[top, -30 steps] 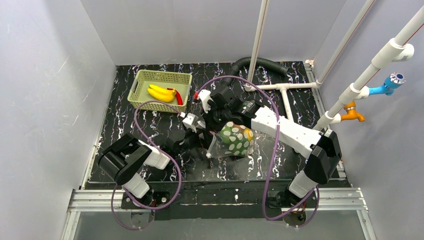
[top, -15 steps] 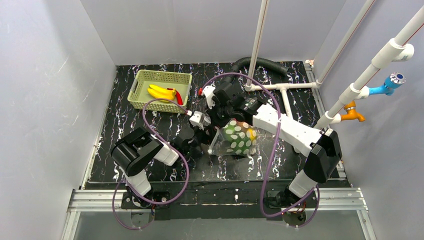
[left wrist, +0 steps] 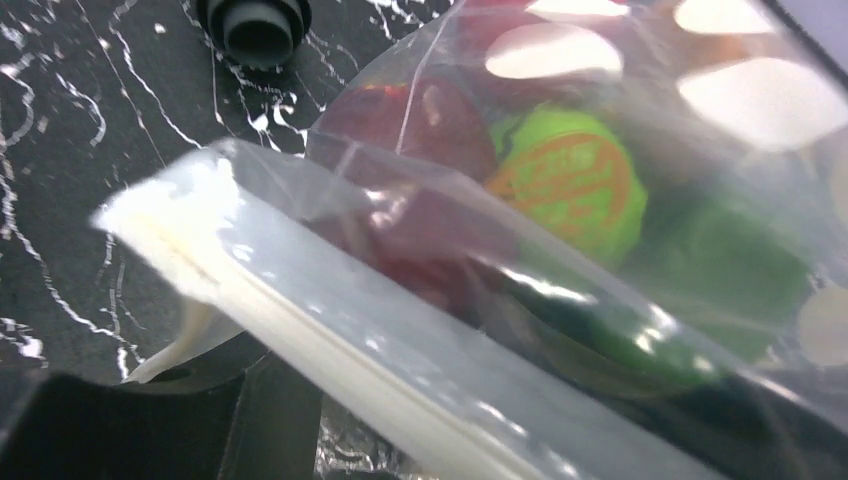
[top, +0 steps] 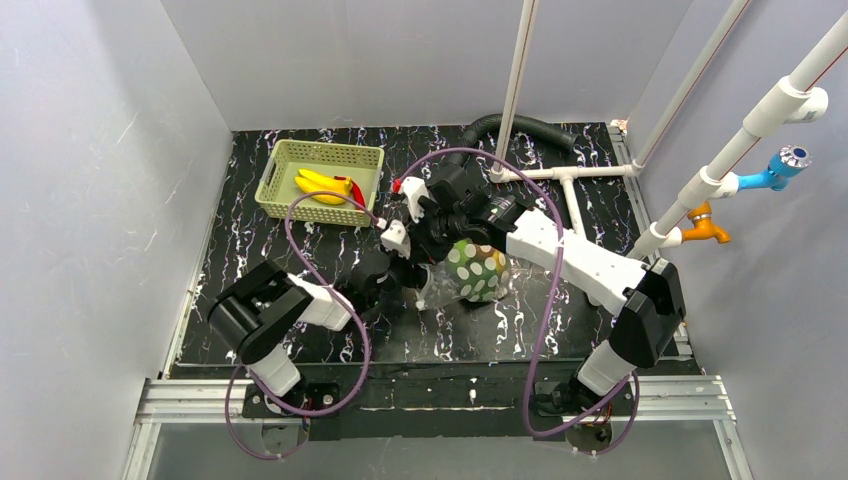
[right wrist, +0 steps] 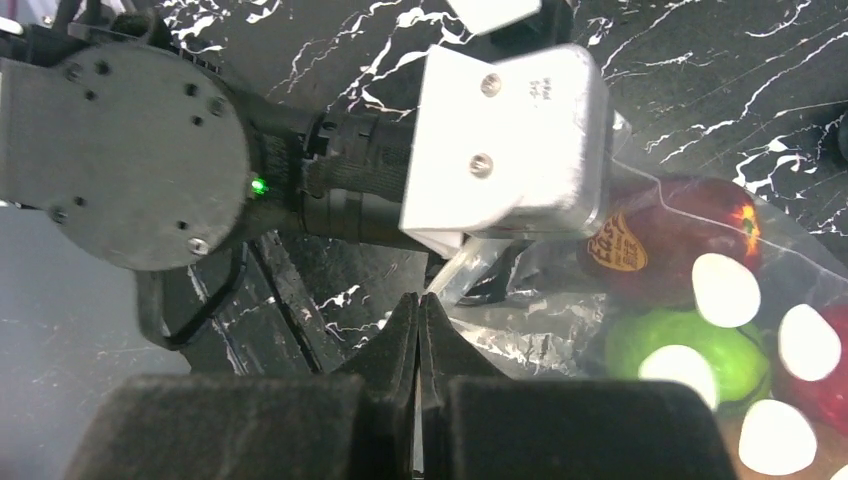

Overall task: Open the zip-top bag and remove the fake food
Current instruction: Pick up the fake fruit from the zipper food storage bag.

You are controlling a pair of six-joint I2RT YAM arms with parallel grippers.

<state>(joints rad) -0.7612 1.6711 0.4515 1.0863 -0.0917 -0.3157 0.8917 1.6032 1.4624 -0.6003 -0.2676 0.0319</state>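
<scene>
The zip-top bag [top: 470,272], clear with white oval spots, lies mid-table between both grippers. Inside it are a red apple [right wrist: 680,235], a green piece [right wrist: 680,345] and a green-orange piece [left wrist: 570,180]. My left gripper [top: 408,272] is half open at the bag's zip strip [left wrist: 330,330], which runs right across its jaws. My right gripper [right wrist: 418,300] is shut at the bag's mouth, with a thin pale sliver of film between its pads. A yellow banana [top: 322,184] and a red chili [top: 357,190] lie in the pale green basket [top: 290,155].
The basket stands at the back left. A black corrugated hose [top: 520,128] and white pipes [top: 560,175] lie at the back right. Purple cables loop over both arms. A black round cap [left wrist: 255,25] sits on the marbled table just beyond the bag.
The left gripper has barely moved but has closed to about half open on the bag. The bag has shifted slightly toward the back and bunched up. The right gripper stays at the mouth.
</scene>
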